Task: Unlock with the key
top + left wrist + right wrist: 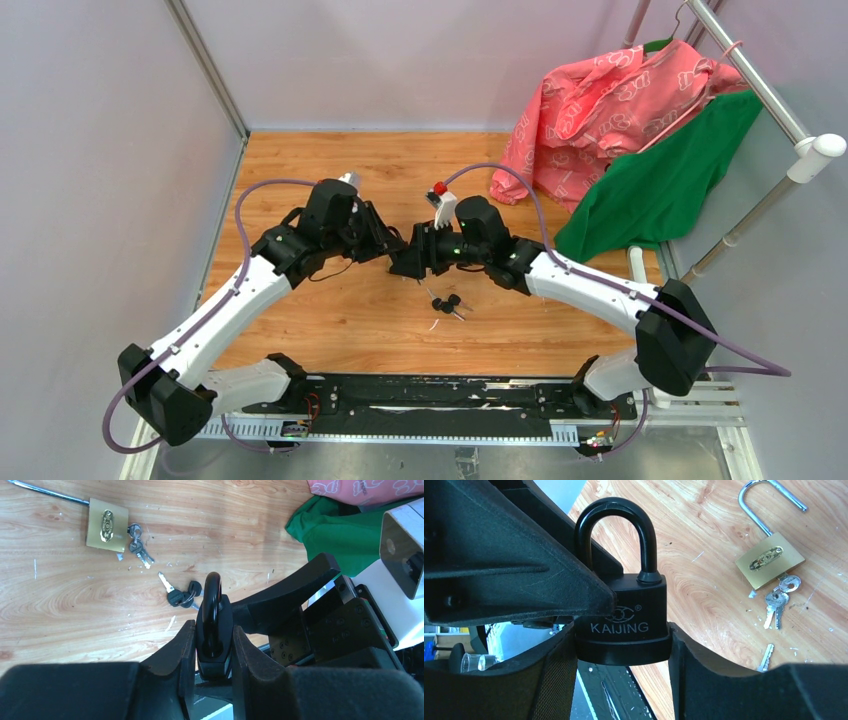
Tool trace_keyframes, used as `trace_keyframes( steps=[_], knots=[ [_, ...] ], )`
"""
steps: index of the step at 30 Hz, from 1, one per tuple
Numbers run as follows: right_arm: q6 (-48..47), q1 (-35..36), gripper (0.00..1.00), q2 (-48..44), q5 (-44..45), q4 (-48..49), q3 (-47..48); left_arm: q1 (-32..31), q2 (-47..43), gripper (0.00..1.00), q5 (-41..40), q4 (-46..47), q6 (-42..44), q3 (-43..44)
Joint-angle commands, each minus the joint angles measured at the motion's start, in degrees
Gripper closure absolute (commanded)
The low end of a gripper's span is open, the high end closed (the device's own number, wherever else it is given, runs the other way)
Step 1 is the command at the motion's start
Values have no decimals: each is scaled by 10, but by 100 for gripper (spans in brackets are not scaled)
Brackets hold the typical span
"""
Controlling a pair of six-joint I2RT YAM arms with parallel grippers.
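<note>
— So, your left pincer point(213, 632)?
— Clenched on the black padlock point(212, 605), pinching its flat faces.
— And your right pincer point(621, 632)?
— My fingers press both sides of its base.
— And the key?
— The black-headed keys point(181, 596) lie loose on the table point(330, 160), near the open brass padlock point(106, 526) with its own keys.

The left gripper point(388, 247) and right gripper point(410, 260) meet tip to tip above the light wooden tabletop point(300, 170). A bunch of black-headed metal keys point(447, 304) lies just nearer the arm bases. A pink patterned garment point(610, 100) and a green cloth garment point(670, 180) drape a metal tube rack point(770, 100) at right.
</note>
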Motion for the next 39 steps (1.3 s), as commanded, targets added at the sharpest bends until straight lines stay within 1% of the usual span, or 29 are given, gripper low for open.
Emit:
trace_keyframes(
  steps=[1, 5, 6, 8, 9, 12, 13, 16, 18, 22, 26, 29, 32, 34, 36, 38, 39],
  knots=[
    [-23, 7, 72, 5, 0, 8, -5, -4, -27, 100, -1, 43, -9, 7],
    [-34, 7, 89, 2, -4, 4, -3, -4, -32, 99, -4, 50, -4, -4],
    [-36, 7, 93, 2, -5, 3, -3, -4, -32, 97, -6, 48, -2, -5],
    [-42, 7, 97, 1, -11, -3, -1, -4, -36, 92, -9, 44, 6, -9],
    [-45, 7, 99, 1, -16, -6, 1, -4, -39, 82, -9, 44, 10, -11],
    [-51, 6, 100, -6, -23, -8, -5, -4, -55, 45, -20, 41, 20, -24],
    [-53, 6, 100, -9, -26, -8, -8, -4, -61, 36, -27, 36, 23, -25],
    [-59, 2, 100, -19, -34, -13, -14, -4, -66, 18, -41, 17, 35, -24],
    [-65, -5, 100, -25, -45, -15, -18, -4, -67, 12, -43, 9, 48, -23],
    [-66, -25, 100, -43, -82, -15, -29, -5, -78, 10, -38, 8, 85, -15],
    [-63, -49, 100, -71, -118, -18, -42, -4, -108, 14, -4, 42, 146, -22],
    [-49, -73, 100, -86, -174, -13, -47, -5, -131, 20, 7, 67, 184, -34],
    [-13, -103, 100, -98, -245, 6, -56, -4, -162, 21, 29, 102, 209, -61],
    [12, -115, 100, -110, -262, 30, -69, -4, -169, 24, 36, 117, 193, -68],
    [35, -118, 100, -118, -263, 56, -80, -4, -165, 29, 46, 131, 157, -71],
    [61, -118, 100, -117, -266, 90, -87, -4, -163, 34, 73, 167, 114, -80],
    [77, -118, 100, -115, -269, 113, -93, -4, -165, 35, 84, 191, 90, -90]
  ],
)
